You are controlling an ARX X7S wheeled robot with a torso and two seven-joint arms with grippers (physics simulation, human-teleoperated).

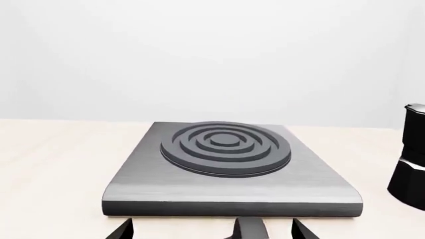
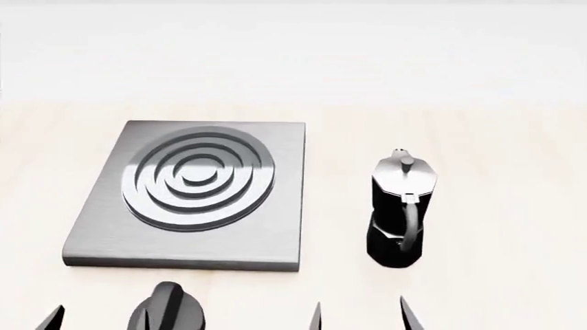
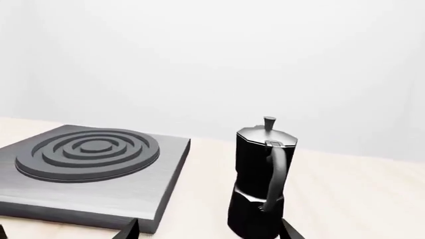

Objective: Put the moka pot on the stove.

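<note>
The right gripper (image 2: 359,315) shows only as two dark fingertips at the near edge of the head view, spread apart with bare tabletop between them and nothing held. In the right wrist view the same two tips (image 3: 207,230) flank the base of the moka pot (image 3: 261,181), which stands just ahead of the open jaws, not touched by either finger. The pot is upright on the light wooden table (image 2: 495,206), its black faceted body waisted in the middle, its silver lid and knob on top, and its curved handle turned back toward the gripper.

The left gripper (image 1: 212,231) also has its jaws apart: two dark tips show at the near edge of the left wrist view, clamped on nothing. Between them, closer to the stove's front edge, sits a squat black knob (image 2: 167,309) with a ridge. Directly ahead of these jaws lies the stove (image 2: 266,234), a flat square plate of brushed dark-grey metal with raised concentric rings forming the burner (image 2: 197,177). Its surface carries nothing.

The moka pot (image 2: 399,206) stands beside the stove, off its right edge, with a strip of table between them.
</note>
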